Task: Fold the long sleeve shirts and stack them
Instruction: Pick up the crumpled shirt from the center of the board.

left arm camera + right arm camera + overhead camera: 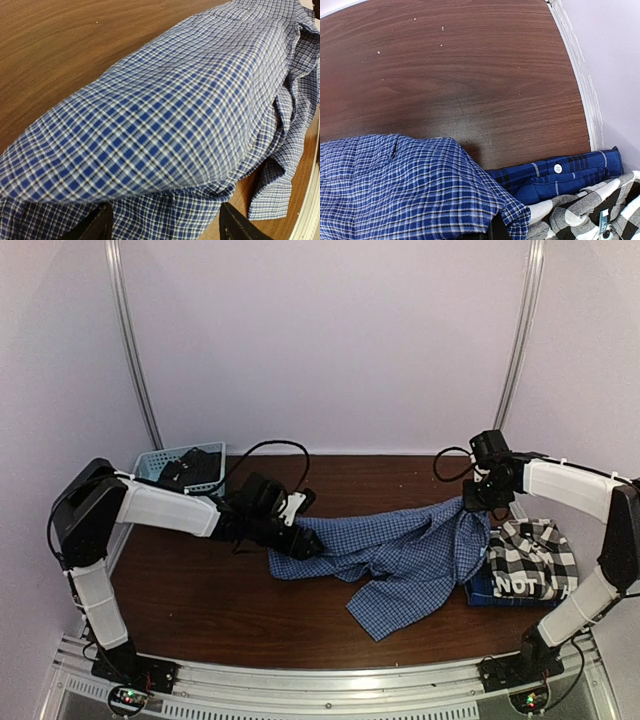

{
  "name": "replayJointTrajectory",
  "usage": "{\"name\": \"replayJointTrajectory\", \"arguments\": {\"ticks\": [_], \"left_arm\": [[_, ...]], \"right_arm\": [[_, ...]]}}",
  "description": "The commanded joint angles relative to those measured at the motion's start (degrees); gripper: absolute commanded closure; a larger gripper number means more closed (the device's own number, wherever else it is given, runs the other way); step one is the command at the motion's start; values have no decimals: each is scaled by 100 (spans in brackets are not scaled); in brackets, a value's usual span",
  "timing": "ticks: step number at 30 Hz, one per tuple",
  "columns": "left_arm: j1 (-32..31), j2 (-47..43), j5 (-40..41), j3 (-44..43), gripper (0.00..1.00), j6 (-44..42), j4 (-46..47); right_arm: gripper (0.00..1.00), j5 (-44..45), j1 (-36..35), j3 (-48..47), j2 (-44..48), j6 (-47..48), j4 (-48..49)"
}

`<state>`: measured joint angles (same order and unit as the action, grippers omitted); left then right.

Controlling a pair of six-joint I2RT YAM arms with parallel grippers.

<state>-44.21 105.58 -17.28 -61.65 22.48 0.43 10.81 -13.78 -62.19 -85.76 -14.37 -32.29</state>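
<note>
**A:** Status on the shirts?

**B:** Two of three look done. The black-and-white plaid shirt [535, 555] sits folded on the darker blue plaid shirt [497, 592]. The stack is against the right edge of the surface [200, 590], toward the near right corner.

**A:** Third one?

**B:** The blue check shirt [400, 550] is unfolded and crumpled, strung across the middle of the surface. One sleeve trails toward the near edge.

**A:** Fingers?

**B:** The right fingers [497, 230] are closed on the shirt's right end, holding it up off the surface just behind the stack. The left fingers [101, 224] are spread wide at the shirt's left end. Cloth bulges in front of them, with nothing pinched as far as the wrist view shows.

**A:** So what's left?

**B:** My read is the whole fold of the blue check. Lay it flat, bring the sleeves in, fold it, then set it on top of the stack. The basket [150, 462] in the back left corner holds something dark. I can't tell what it is.

**A:** Risk?

**B:** The lifted end hangs right beside the stack, so a careless drag could pull the top shirt out of its fold.
</note>
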Motion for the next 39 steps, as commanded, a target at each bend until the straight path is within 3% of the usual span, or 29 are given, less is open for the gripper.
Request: {"name": "replayJointTrajectory", "arguments": {"ticks": [1, 11, 19, 23, 25, 33, 39], "left_arm": [[-18, 357, 161, -381, 26, 125, 400], [11, 1007, -47, -759, 30, 118, 724], [26, 1092, -145, -763, 66, 93, 925], [26, 1105, -142, -761, 91, 44, 926], [30, 1098, -135, -748, 99, 13, 907], [56, 555, -16, -605, 100, -191, 675], [275, -312, 215, -697, 100, -546, -613]], "right_arm": [[100, -9, 24, 54, 116, 60, 48], [100, -56, 20, 158, 172, 75, 73], [100, -83, 25, 251, 178, 107, 116], [100, -122, 25, 255, 148, 111, 127], [100, -131, 25, 252, 158, 110, 134], [100, -337, 25, 277, 341, 133, 149], [100, -708, 7, 300, 913, 255, 99]]}}
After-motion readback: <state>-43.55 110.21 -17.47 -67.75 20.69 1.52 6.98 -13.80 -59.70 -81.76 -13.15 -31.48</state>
